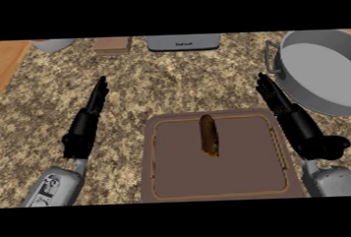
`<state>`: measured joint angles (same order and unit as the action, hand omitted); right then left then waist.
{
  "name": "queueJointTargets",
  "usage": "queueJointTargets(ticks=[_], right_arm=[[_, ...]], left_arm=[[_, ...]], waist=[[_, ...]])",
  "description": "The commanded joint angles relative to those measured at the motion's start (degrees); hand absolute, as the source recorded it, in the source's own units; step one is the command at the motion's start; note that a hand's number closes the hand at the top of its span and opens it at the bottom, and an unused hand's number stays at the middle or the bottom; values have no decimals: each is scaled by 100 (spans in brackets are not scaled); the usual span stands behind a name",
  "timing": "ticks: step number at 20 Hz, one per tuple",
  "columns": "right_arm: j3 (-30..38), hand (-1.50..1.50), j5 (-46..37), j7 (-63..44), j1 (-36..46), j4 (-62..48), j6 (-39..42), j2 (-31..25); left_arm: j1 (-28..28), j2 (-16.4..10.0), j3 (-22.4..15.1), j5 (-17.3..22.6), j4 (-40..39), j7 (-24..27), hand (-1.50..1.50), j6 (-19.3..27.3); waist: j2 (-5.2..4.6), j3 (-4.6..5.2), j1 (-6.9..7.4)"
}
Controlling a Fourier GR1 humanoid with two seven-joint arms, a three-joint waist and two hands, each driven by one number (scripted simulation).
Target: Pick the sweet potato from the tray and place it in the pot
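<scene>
While the potato (209, 135) lies lengthwise just far of the middle of the brown tray (218, 187), which sits at the near centre of the speckled counter (177, 86), my hands flank it, both stretched out and released: left hand (86, 124) apart to the tray's left, right hand (291, 114) just beside its far right corner. At the far right stands the grey pot (318, 73), apart from the tray.

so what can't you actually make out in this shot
Head view:
pot: right part cut off by the frame edge.
grey appliance: far part cut off; its label is too small to read.
grey round object and brown box: cut off at the top, identity unclear.
</scene>
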<state>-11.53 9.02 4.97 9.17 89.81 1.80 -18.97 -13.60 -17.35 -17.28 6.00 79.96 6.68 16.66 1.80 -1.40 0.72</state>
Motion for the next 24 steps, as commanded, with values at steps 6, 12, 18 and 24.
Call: queueJointTargets(ticks=[6,12,18,24], right_arm=[[-1377,150,-2583,-2175,422,-528,-1122,-202],[-1673,-150,-5062,-1362,727,272,-3439,202],[-2842,-150,-7508,-3381,991,71,-3111,1681],[-3171,-150,-7856,-6022,1316,213,-1560,1881]], left_arm=[[507,-58,-369,408,-425,-829,0,-809],[599,-73,-256,721,-626,-1032,0,-1077],[470,-141,-147,845,-483,-1228,0,-1262],[668,-245,-142,838,-393,-1086,0,-1422]], waist=[[-215,211,134],[-114,159,-113],[-115,164,-112],[-122,155,-42]])
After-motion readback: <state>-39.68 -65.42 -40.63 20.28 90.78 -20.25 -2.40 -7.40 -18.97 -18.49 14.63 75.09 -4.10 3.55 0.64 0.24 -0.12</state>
